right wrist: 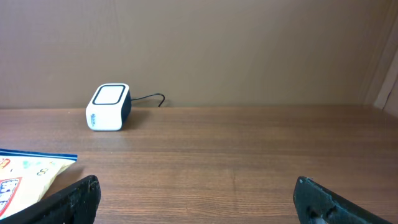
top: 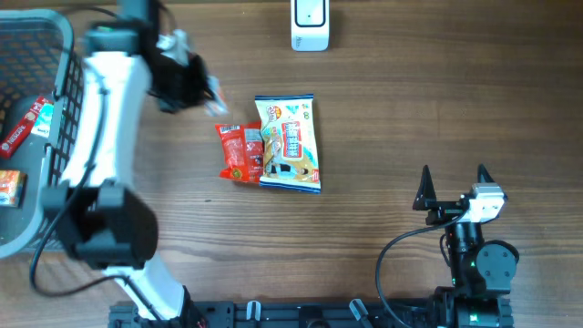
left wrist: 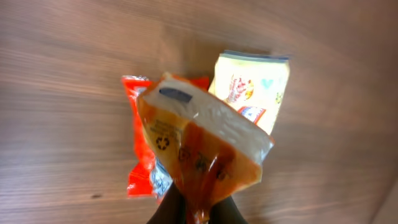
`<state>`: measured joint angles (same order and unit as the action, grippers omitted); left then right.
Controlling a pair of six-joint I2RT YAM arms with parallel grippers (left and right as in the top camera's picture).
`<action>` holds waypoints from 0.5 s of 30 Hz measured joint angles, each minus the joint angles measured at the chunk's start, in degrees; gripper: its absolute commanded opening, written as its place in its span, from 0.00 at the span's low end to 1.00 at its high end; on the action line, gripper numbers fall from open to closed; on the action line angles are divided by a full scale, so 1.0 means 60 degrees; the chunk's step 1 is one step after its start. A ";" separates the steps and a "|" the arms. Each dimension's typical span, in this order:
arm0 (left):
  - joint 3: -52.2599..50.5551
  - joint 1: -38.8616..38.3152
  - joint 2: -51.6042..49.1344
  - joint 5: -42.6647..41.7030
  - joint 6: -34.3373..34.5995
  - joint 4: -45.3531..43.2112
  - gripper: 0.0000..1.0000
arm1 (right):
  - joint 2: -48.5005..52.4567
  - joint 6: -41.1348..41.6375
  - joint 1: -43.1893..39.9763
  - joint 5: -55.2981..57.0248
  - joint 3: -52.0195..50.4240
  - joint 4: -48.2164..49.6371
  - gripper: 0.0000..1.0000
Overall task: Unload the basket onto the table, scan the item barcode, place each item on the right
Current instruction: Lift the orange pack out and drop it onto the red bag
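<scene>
My left gripper hangs above the table, shut on the end of an orange and clear packet with a white band and a dark mark near its top. The black fingers pinch its crumpled lower edge. Under it on the wood lie a red packet and a yellow and white snack bag. The white barcode scanner stands at the table's far edge, right of the held packet. My right gripper rests near the front right, open with nothing between its fingers.
A dark wire basket stands at the left edge, holding a red packet and an orange one. The scanner's cable runs along the back wall. Bare wood lies between the snack bag and my right gripper.
</scene>
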<state>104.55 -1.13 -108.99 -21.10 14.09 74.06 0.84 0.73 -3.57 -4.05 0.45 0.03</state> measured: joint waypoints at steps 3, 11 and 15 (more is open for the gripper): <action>-0.1042 -0.0725 -0.0488 0.0058 0.0055 -0.0882 0.67 | 0.0000 0.0000 0.0000 0.0000 0.0000 0.0000 1.00; -0.1537 -0.1647 -0.0976 0.0040 0.0277 -0.1351 1.00 | 0.0000 0.0000 0.0000 0.0000 0.0000 0.0000 1.00; -0.1417 -0.1519 -0.0976 0.0047 0.0280 -0.0787 1.00 | 0.0000 0.0000 0.0000 0.0000 0.0000 0.0000 1.00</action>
<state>96.05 -10.24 -114.85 -20.82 15.77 69.34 0.84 0.73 -3.57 -4.05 0.45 0.03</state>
